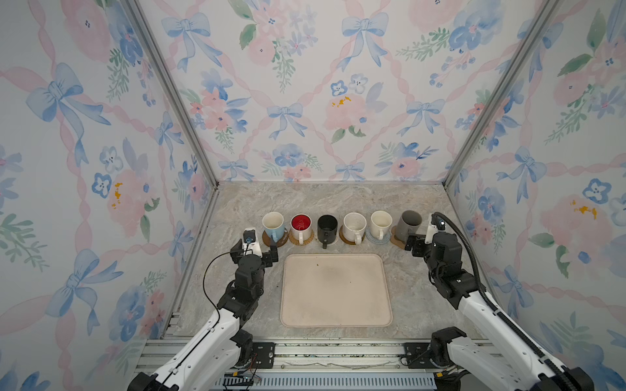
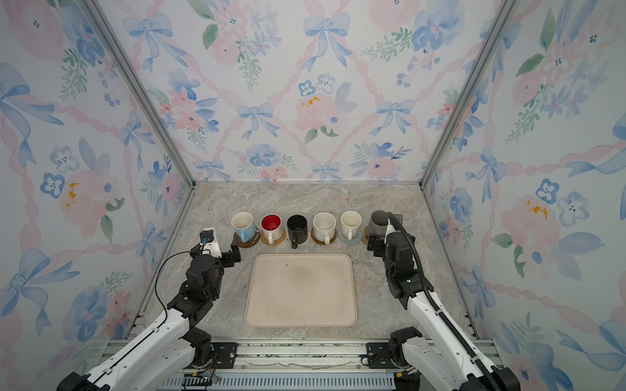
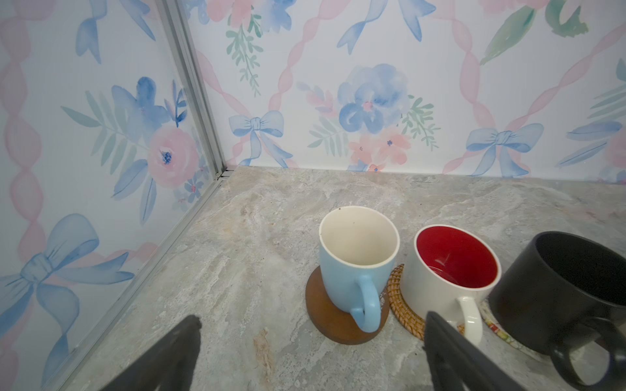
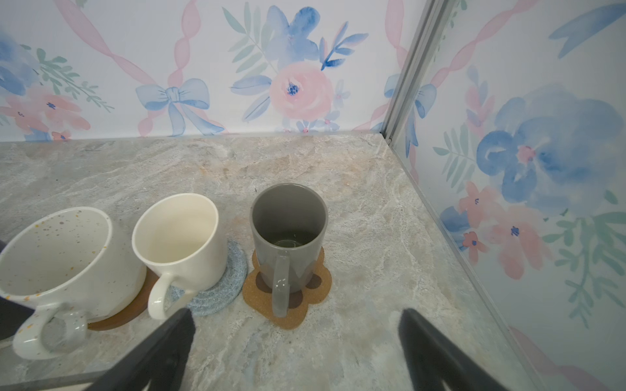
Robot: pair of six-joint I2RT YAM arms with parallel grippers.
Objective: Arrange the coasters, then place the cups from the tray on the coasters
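Six cups stand in a row behind the tray [image 1: 335, 304], each on a coaster. The light blue cup [image 1: 273, 225] sits on a brown disc [image 3: 333, 321]. The red-lined white cup [image 1: 300, 226] is on rattan [image 3: 404, 309], and the black cup [image 1: 327, 228] is on a pale mat [image 3: 501, 333]. The speckled cup [image 1: 354, 226] has a brown disc [image 4: 125, 313] under it. The cream cup [image 1: 381, 223] rests on blue-grey weave [image 4: 220, 291], the grey cup [image 1: 410, 223] on the paw mat [image 4: 305, 304]. The tray holds nothing. My left gripper [image 1: 255, 251] is open just short of the blue cup. My right gripper [image 1: 423, 238] is open before the grey cup.
Floral walls close in the marble table [image 1: 406, 287] on three sides, with aluminium posts [image 1: 213, 182] at the back corners. The end cups stand well clear of the side walls. A metal rail [image 1: 338, 352] runs along the front edge between the arm bases.
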